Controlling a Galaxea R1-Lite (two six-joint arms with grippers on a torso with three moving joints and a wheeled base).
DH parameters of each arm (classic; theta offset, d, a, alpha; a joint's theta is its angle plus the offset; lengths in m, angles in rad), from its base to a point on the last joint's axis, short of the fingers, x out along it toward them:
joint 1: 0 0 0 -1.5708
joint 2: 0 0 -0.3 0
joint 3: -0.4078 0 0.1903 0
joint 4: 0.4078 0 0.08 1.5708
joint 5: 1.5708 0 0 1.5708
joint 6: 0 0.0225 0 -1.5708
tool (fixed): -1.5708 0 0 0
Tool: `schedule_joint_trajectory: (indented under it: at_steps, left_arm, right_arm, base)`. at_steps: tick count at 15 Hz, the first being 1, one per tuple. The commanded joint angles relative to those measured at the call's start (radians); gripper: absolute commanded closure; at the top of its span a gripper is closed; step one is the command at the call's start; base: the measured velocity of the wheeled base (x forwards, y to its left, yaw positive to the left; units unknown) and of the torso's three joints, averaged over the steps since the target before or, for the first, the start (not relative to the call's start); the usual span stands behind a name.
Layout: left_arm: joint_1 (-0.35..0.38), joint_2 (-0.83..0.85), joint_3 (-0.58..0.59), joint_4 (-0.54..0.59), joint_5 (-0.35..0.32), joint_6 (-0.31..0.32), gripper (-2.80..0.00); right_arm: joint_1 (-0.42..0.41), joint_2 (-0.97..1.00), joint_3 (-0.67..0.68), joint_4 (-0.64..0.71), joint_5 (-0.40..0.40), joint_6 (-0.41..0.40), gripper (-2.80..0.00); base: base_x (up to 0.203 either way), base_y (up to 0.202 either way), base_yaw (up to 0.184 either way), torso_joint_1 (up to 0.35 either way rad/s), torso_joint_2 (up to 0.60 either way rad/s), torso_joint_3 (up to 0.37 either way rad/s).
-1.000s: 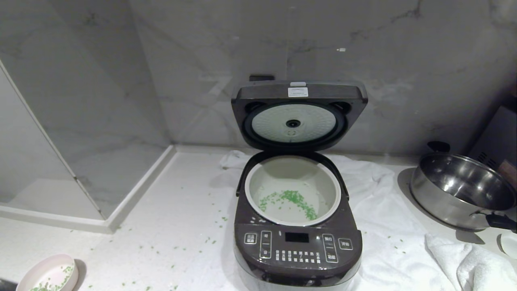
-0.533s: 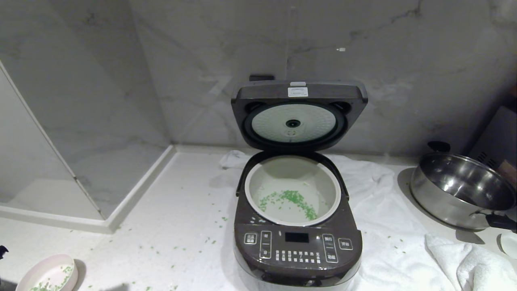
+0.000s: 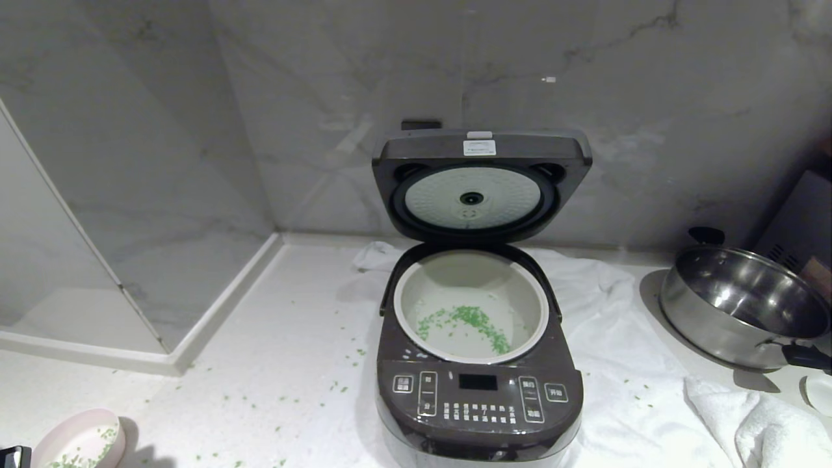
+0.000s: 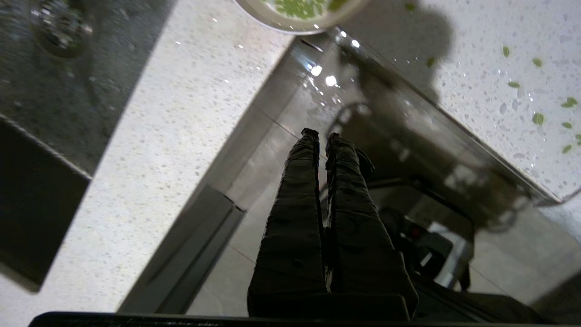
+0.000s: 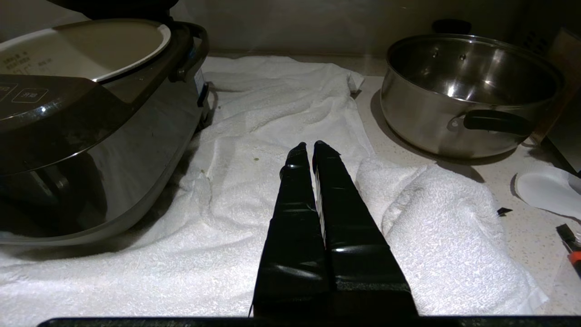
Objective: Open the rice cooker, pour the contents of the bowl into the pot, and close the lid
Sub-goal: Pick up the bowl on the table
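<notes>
The rice cooker [image 3: 479,403] stands mid-counter on a white towel, its lid [image 3: 481,188] hinged upright and open. Small green bits [image 3: 471,320] lie on the floor of the pot [image 3: 468,273]. The pale pink bowl [image 3: 78,445] sits at the counter's front left with green contents [image 3: 97,435] in it; it also shows in the left wrist view, the bowl [image 4: 299,18] at the counter edge. My left gripper [image 4: 321,134] is shut and empty, below the counter edge and apart from the bowl. My right gripper [image 5: 306,145] is shut and empty over the towel, right of the cooker [image 5: 91,136].
A shiny steel pan [image 3: 741,305] stands at the right, with a small white dish [image 3: 820,393] in front of it. The white towel [image 3: 617,364] bunches up at the front right. Green bits are scattered over the counter. A raised marble ledge [image 3: 195,338] borders the left.
A dark part of my left arm has come into the head view's lower left corner, beside the bowl, and a shadow has grown there. Cooker, bowl and right arm have not moved.
</notes>
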Motion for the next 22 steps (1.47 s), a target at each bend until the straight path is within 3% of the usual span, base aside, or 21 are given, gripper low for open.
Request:
schedule_joint_trajectory:
  at_steps: [1, 2, 5, 9, 13, 22]
  left_arm:
    - [0.074, 0.123, -0.007, -0.005, -0.059, 0.016, 0.0]
    - [0.082, 0.142, -0.013, -0.028, -0.068, 0.015, -2.8]
    - [0.085, 0.212, -0.017, -0.133, -0.07, 0.007, -2.8]
    - [0.104, 0.344, -0.068, -0.18, -0.069, -0.035, -2.8]
    - [0.145, 0.492, -0.193, -0.188, -0.095, -0.144, -2.8]
    - [0.232, 0.676, -0.282, -0.213, -0.095, -0.147, -2.8]
  right_arm:
    - [0.0, 0.001, 0.002, 0.0, 0.0, 0.001, 0.0]
    - [0.0, 0.001, 0.002, 0.0, 0.0, -0.001, 0.0]
    - [0.0, 0.001, 0.002, 0.0, 0.0, 0.0, 0.0]
    - [0.0, 0.001, 0.002, 0.0, 0.0, 0.0, 0.0]
    - [0.0, 0.001, 0.002, 0.0, 0.0, -0.001, 0.0]
    - [0.0, 0.001, 0.002, 0.0, 0.0, 0.001, 0.0]
  base:
    - [0.0, 0.0, 0.0, 0.0, 0.0, 0.0]
    - [0.0, 0.0, 0.0, 0.0, 0.0, 0.0]
    - [0.0, 0.0, 0.0, 0.0, 0.0, 0.0]
    - [0.0, 0.0, 0.0, 0.0, 0.0, 0.0]
    - [0.0, 0.0, 0.0, 0.0, 0.0, 0.0]
    - [0.0, 0.0, 0.0, 0.0, 0.0, 0.0]
